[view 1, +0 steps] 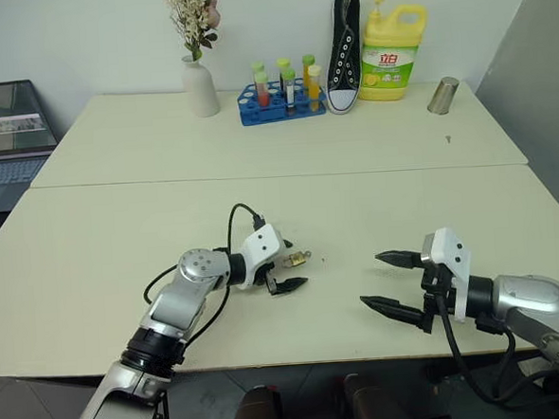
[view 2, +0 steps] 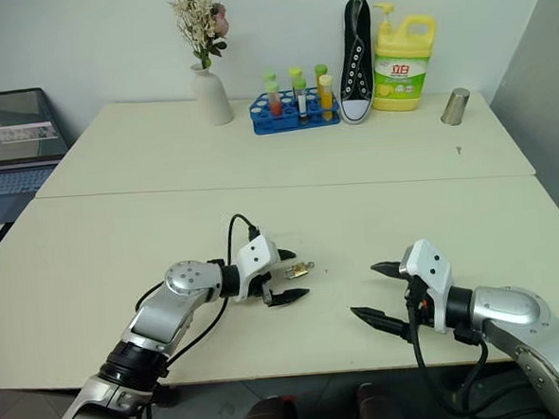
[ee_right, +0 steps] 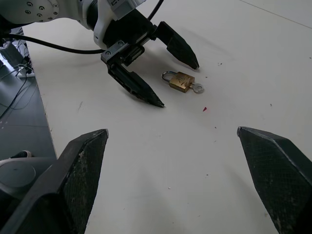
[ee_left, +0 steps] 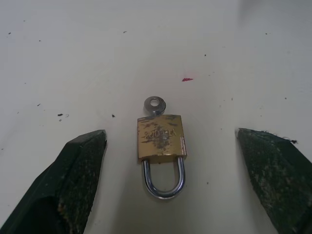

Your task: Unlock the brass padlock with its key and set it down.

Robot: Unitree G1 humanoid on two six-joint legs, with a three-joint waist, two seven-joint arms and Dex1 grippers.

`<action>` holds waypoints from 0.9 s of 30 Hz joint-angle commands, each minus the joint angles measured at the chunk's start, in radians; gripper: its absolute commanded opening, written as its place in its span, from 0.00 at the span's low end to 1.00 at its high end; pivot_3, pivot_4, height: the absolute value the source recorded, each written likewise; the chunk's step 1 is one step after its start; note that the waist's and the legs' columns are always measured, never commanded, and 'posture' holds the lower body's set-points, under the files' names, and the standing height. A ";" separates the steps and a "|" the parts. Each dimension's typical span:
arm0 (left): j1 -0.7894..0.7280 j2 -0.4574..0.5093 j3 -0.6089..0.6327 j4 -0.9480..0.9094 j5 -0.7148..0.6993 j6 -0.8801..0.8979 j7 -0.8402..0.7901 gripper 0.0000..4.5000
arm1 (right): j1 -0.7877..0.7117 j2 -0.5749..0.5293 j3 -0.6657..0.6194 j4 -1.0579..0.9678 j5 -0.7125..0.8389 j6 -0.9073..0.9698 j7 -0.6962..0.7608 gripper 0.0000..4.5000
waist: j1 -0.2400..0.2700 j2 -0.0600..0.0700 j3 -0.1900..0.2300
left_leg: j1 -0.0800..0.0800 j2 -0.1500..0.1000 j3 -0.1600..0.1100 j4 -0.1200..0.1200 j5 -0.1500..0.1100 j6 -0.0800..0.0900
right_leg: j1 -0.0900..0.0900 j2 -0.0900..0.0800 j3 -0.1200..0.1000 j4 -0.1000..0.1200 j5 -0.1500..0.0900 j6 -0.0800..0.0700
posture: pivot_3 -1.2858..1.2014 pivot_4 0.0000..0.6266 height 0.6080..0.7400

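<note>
We judge the brass padlock (ee_left: 161, 144) light, rigid, slippery; left end effector (ee_left: 170, 161), fingers apart, straddles it, so pinch the body's flat sides.

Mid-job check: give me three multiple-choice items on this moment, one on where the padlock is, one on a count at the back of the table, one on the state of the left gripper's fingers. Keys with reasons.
1. Where does the brass padlock lie?
A. On the table between the left gripper's fingers
B. Inside the blue tube rack
C. Clamped in the right gripper

2. How many shoes stand at the back of the table?
A. None
B. One
C. Three

3. How are the left gripper's fingers?
A. Shut on the padlock
B. Shut on nothing
C. Open, apart from the padlock

Answers:
1 A: the left wrist view shows it flat on the table, a finger on each side.
2 B: a single black sneaker leans beside the yellow detergent bottle.
3 C: bare table shows between each finger and the padlock; the key sits in its body.
</note>
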 commanded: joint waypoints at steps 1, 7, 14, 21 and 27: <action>-0.016 -0.002 -0.023 0.014 0.029 0.031 -0.007 0.79 | 0.008 -0.004 -0.039 -0.046 0.026 -0.001 -0.011 1.00 | 0.000 0.000 0.000 | 0.000 0.000 0.000 0.000 0.000 0.000 | 0.000 0.000 0.000 0.000 0.000 0.000 | 0.52 0.24 1.00; -0.019 -0.004 -0.024 0.014 0.040 0.043 0.003 0.35 | 0.013 -0.003 -0.044 -0.051 0.033 0.000 -0.020 1.00 | 0.000 0.000 -0.001 | 0.001 0.000 0.000 0.000 0.000 0.000 | 0.001 0.000 0.000 0.001 0.000 0.000 | 0.52 0.24 1.00; -0.003 0.000 -0.019 -0.029 0.010 -0.102 -0.064 0.21 | 0.030 -0.001 -0.056 -0.060 0.035 -0.022 -0.022 1.00 | 0.000 0.000 -0.001 | 0.001 0.000 0.000 0.000 0.000 0.000 | 0.001 0.000 0.000 0.000 0.000 0.000 | 0.52 0.24 1.00; -0.026 0.015 -0.029 -0.124 -0.017 -0.374 -0.204 0.21 | 0.072 -0.008 -0.071 -0.053 0.016 -0.056 -0.020 1.00 | 0.001 0.000 0.000 | 0.000 0.000 0.000 0.000 0.000 0.000 | 0.000 0.000 0.000 0.000 0.000 0.000 | 0.52 0.24 1.00; -0.123 -0.006 0.005 -0.017 0.074 -0.796 -0.129 0.21 | 0.093 0.010 -0.090 -0.057 0.028 -0.058 -0.046 1.00 | 0.003 0.000 0.000 | 0.000 0.000 0.000 0.000 0.000 0.000 | 0.000 0.000 0.001 0.000 0.000 0.000 | 0.52 0.24 1.00</action>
